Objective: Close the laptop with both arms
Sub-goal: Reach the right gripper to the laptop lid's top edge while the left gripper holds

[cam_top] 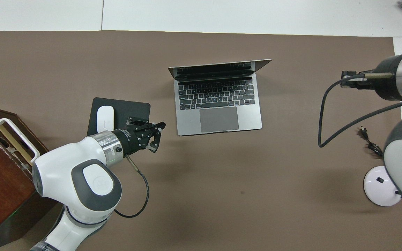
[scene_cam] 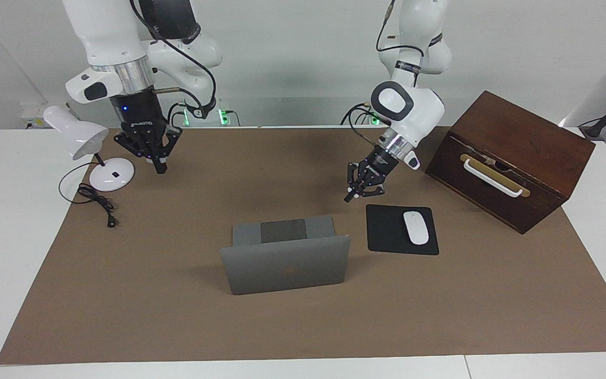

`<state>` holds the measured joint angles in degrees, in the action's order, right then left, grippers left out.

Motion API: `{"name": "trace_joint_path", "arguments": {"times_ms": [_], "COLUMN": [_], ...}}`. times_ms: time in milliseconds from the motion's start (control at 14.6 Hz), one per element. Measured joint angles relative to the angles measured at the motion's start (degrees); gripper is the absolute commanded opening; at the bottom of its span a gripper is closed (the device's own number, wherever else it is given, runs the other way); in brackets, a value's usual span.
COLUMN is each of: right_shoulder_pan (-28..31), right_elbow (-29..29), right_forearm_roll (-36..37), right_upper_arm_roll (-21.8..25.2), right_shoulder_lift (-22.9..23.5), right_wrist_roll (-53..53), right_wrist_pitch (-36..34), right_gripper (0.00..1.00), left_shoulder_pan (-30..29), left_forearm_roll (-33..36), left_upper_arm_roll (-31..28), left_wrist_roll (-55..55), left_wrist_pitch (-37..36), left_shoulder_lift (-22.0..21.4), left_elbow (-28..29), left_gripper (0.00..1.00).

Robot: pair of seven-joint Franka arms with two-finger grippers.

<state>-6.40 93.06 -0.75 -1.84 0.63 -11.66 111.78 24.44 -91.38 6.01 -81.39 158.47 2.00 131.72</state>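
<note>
The laptop [scene_cam: 287, 271] [cam_top: 218, 101] stands open in the middle of the brown mat, its silver lid upright and its keyboard toward the robots. My left gripper [scene_cam: 347, 199] [cam_top: 162, 124] hangs shut and tilted over the mat beside the mouse pad's robot-side corner, apart from the laptop. My right gripper [scene_cam: 161, 169] points straight down, shut and holding nothing, over the mat beside the lamp's base, well away from the laptop. In the overhead view the right arm's gripper, wrist and cable show.
A black mouse pad [scene_cam: 387, 231] with a white mouse [scene_cam: 415, 227] lies beside the laptop toward the left arm's end. A dark wooden box [scene_cam: 513, 158] with a white handle stands there too. A white desk lamp [scene_cam: 77, 138] and its cord [scene_cam: 98, 202] sit at the right arm's end.
</note>
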Motion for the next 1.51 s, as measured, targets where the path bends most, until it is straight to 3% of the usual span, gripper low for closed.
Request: {"name": "trace_joint_path", "arguments": {"times_ms": [206, 481, 755, 1511], "right_shoulder_pan": [-1.88, -3.47, -5.70, -8.12], "right_elbow": [-0.16, -1.92, -6.32, -17.10], "right_forearm_roll": [0.02, 2.14, 4.93, 5.59], "right_upper_arm_roll": [-0.04, -0.05, -0.06, -0.07], "right_shoulder_lift": [2.13, 4.91, 10.07, 20.79], "right_wrist_roll": [-3.02, -3.84, -8.52, -10.09], "right_wrist_pitch": [3.29, 5.61, 5.69, 11.97], "right_gripper": [0.00, 0.00, 0.00, 0.00], "left_shoulder_pan": [0.00, -0.29, -1.11, -3.49], "left_forearm_roll": [-11.92, -15.24, -22.55, -25.29], "left_upper_arm_roll": [-0.11, -0.46, -0.65, -0.80], "left_wrist_roll": [14.45, 20.86, 33.86, 36.98], "left_wrist_pitch": [-3.81, -7.59, -13.44, -14.94], "left_shoulder_lift": [2.37, 3.52, 8.05, 10.32], "left_elbow": [-1.43, -1.57, -1.58, -3.67], "left_gripper": [0.00, 0.00, 0.00, 0.00]}}
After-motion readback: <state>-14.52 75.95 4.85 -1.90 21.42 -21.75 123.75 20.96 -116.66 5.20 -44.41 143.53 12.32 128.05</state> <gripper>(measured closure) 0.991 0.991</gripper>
